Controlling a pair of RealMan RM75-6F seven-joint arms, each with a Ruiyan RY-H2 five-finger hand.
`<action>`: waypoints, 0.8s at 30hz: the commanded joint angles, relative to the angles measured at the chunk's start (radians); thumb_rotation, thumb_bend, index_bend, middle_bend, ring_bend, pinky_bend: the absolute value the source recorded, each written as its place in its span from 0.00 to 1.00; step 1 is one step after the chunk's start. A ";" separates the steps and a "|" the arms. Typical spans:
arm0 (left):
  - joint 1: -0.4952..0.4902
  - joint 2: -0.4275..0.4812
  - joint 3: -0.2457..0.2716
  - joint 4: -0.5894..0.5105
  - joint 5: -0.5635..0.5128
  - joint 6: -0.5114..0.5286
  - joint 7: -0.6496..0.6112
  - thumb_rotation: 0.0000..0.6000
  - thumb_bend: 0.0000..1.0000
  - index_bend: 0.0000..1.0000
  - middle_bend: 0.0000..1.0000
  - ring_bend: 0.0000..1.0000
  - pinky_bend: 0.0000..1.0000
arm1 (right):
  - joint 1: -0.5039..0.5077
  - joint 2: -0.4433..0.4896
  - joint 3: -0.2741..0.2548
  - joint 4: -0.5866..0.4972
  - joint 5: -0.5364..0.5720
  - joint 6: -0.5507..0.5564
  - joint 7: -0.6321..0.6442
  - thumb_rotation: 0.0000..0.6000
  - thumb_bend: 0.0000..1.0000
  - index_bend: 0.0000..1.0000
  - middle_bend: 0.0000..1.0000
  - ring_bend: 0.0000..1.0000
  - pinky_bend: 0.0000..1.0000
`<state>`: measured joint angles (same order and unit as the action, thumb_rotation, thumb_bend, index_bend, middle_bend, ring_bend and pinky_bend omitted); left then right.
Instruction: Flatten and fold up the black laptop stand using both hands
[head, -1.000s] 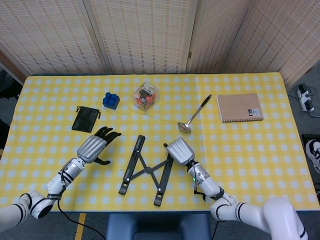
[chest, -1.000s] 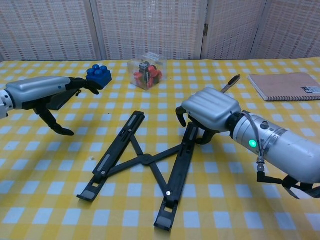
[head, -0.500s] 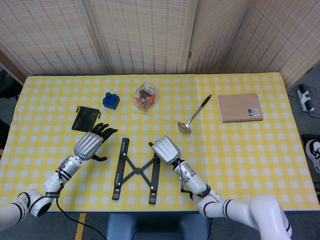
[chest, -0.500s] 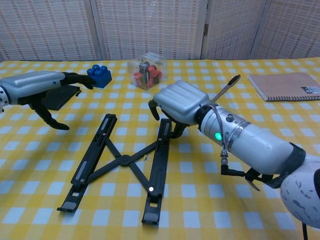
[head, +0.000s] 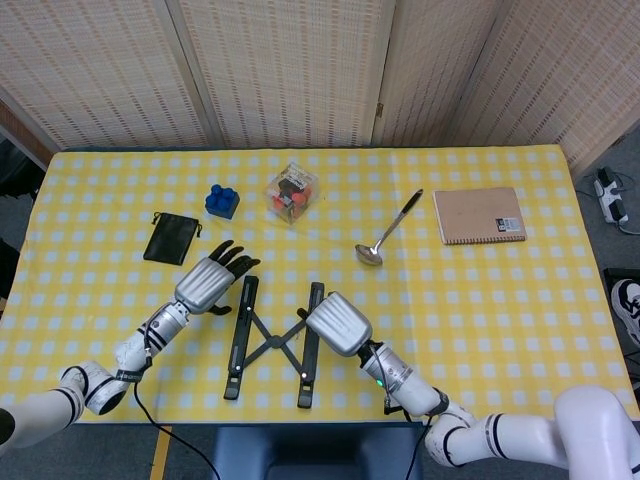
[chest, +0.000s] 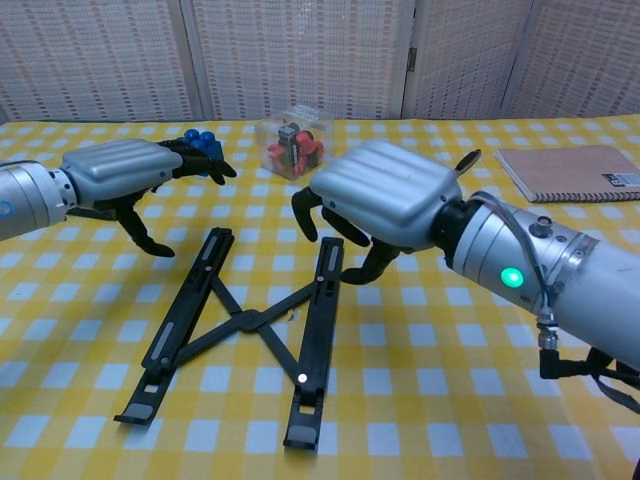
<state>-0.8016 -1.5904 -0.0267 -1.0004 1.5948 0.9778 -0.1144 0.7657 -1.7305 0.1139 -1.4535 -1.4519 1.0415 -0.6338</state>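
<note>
The black laptop stand (head: 268, 342) (chest: 243, 322) lies flat on the yellow checked cloth, its two rails nearly parallel and joined by crossed struts. My left hand (head: 210, 283) (chest: 118, 174) hovers by the far end of the left rail (chest: 188, 307), fingers spread, holding nothing. Over the right rail (chest: 318, 330) my right hand (head: 338, 323) (chest: 384, 194) is raised, fingers curved downward and apart, with nothing in them. Its thumb tip hangs close to the rail's far end.
A black pouch (head: 171, 238), a blue brick (head: 222, 200) and a clear box of red pieces (head: 291, 192) (chest: 291, 147) sit behind the stand. A spoon (head: 388, 232) and a brown notebook (head: 479, 215) (chest: 575, 172) lie to the right.
The stand slid left with its rails about as far apart as before, then stayed still. My right hand has lifted off the right rail and drawn back. My left hand moved right to the left rail's far end.
</note>
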 joint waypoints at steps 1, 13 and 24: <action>-0.008 -0.023 0.006 0.031 0.007 -0.002 0.017 1.00 0.18 0.16 0.25 0.13 0.06 | -0.004 -0.007 -0.008 0.017 0.004 -0.004 -0.007 1.00 0.22 0.49 0.78 0.80 0.75; -0.020 -0.106 0.014 0.176 -0.006 -0.028 0.005 1.00 0.18 0.19 0.28 0.16 0.09 | -0.010 -0.026 -0.032 0.059 0.016 -0.027 -0.011 1.00 0.22 0.49 0.78 0.80 0.75; -0.032 -0.161 0.027 0.222 0.004 -0.021 -0.047 1.00 0.17 0.18 0.28 0.16 0.08 | -0.004 -0.042 -0.039 0.075 0.016 -0.046 -0.015 1.00 0.22 0.49 0.78 0.80 0.75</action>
<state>-0.8320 -1.7488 -0.0008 -0.7807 1.5981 0.9562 -0.1599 0.7609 -1.7714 0.0757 -1.3800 -1.4355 0.9966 -0.6484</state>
